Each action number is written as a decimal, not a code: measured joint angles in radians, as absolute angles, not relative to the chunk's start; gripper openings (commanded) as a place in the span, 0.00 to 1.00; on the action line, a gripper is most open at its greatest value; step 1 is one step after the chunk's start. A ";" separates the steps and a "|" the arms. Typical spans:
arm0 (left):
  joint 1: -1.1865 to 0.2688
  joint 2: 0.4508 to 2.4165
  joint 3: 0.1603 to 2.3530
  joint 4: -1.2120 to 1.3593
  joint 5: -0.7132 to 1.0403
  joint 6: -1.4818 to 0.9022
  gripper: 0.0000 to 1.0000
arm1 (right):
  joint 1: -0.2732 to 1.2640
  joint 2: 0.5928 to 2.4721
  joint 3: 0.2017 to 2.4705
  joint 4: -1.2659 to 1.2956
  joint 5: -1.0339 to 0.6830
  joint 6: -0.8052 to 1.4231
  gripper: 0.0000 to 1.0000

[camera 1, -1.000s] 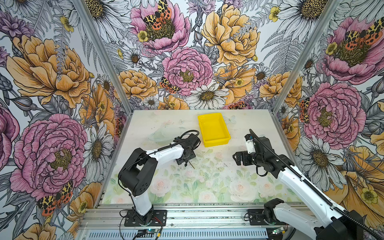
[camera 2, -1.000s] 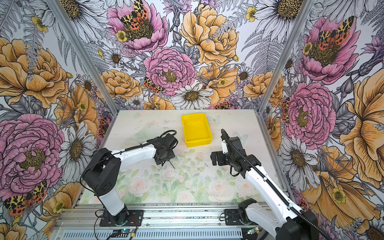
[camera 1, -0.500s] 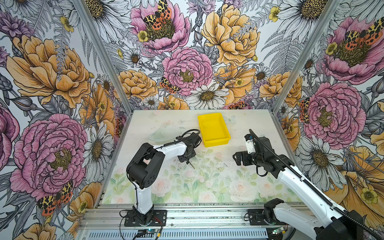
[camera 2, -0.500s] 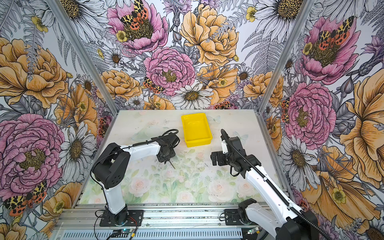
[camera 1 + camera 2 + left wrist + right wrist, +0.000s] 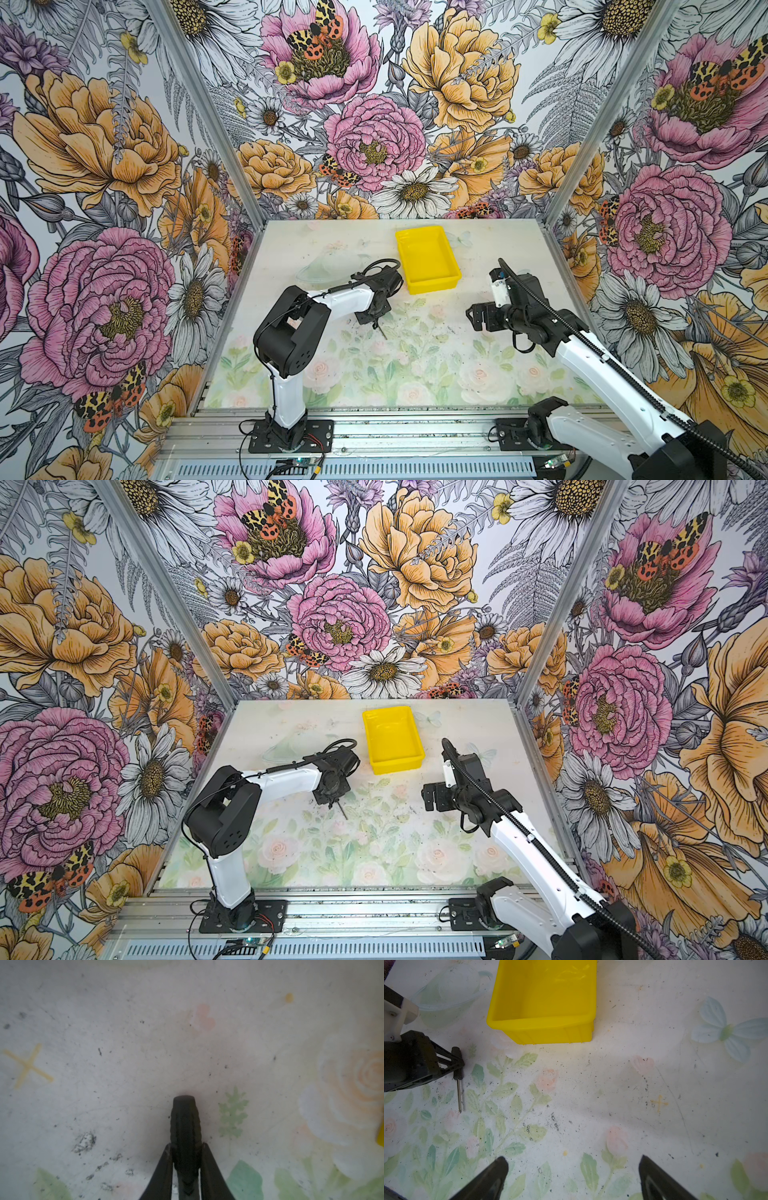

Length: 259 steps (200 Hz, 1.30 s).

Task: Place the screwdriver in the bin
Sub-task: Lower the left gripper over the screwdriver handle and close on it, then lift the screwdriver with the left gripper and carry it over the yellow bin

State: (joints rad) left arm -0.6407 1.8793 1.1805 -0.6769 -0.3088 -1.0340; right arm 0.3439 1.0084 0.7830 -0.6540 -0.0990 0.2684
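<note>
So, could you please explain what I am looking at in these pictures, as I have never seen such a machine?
These are two robot arms bolted along the front of a table inside a flower-papered booth. Two pictures look down from two overhead cameras. The other two come from a small camera on each arm's wrist. On the table stands an empty yellow bin. The left gripper has its jaws shut on the black handle of a small screwdriver, whose thin metal shaft sticks out past them. The left wrist view shows that handle close up. The right gripper hangs over the table with jaws open and holds nothing. The job is to put the screwdriver in the bin.
</note>
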 measured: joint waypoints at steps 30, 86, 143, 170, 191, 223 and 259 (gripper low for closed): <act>-0.651 1.879 1.177 -0.672 -0.322 -1.035 0.07 | 0.344 1.008 0.783 -0.654 -0.099 0.268 0.99; -0.680 1.805 1.096 -0.665 -0.321 -1.039 0.00 | 0.344 1.007 0.783 -0.654 -0.099 0.268 0.99; -0.753 1.647 1.026 -0.692 -0.321 -1.072 0.00 | 0.344 1.007 0.783 -0.654 -0.099 0.268 1.00; -0.793 1.597 1.026 -0.710 -0.322 -1.076 0.00 | 0.344 1.007 0.783 -0.654 -0.099 0.269 1.00; -0.816 1.579 1.036 -0.729 -0.323 -1.075 0.00 | 0.344 1.007 0.783 -0.654 -0.099 0.271 1.00; -0.825 1.578 1.096 -0.752 -0.323 -1.063 0.00 | 0.344 1.007 0.785 -0.654 -0.099 0.271 1.00; -0.816 1.587 1.239 -0.760 -0.323 -1.008 0.00 | 0.344 1.026 0.820 -0.654 -0.099 0.272 1.00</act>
